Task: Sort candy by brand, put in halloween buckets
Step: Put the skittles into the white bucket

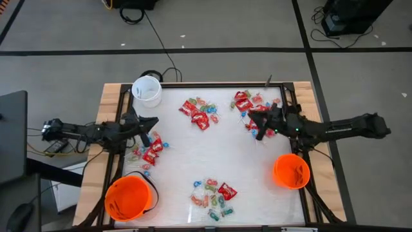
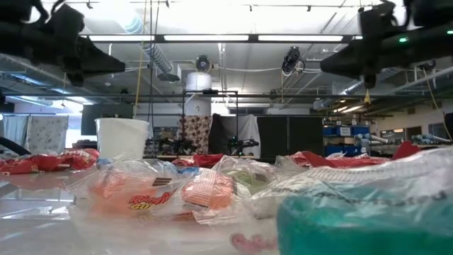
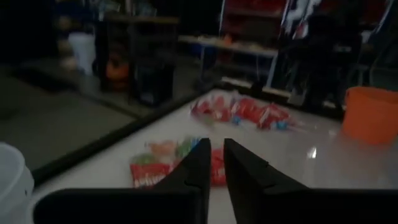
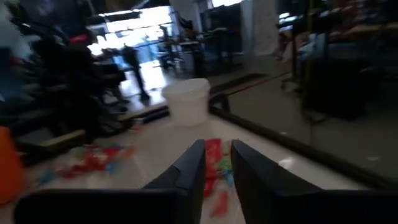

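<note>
Candy lies in loose piles on the white table: one at the far middle [image 1: 198, 113], one at the far right [image 1: 248, 103], one at the left [image 1: 149, 149] and one at the near middle [image 1: 214, 193]. An orange bucket [image 1: 127, 198] stands at the near left, another [image 1: 291, 171] at the right, and a white pail [image 1: 147, 90] at the far left. My left gripper [image 1: 153, 122] [image 3: 216, 144] hovers above the left pile's far end, its fingers a little apart and empty. My right gripper [image 1: 252, 120] [image 4: 217, 144] hovers over the far right pile, open a little and empty.
The table has a dark raised rim [image 1: 225, 84] and wooden side boards [image 1: 106, 103]. Bare white surface lies in the middle [image 1: 212, 151]. Close to the low camera lie clear and pastel wrappers [image 2: 177, 191] and a teal piece [image 2: 368, 219].
</note>
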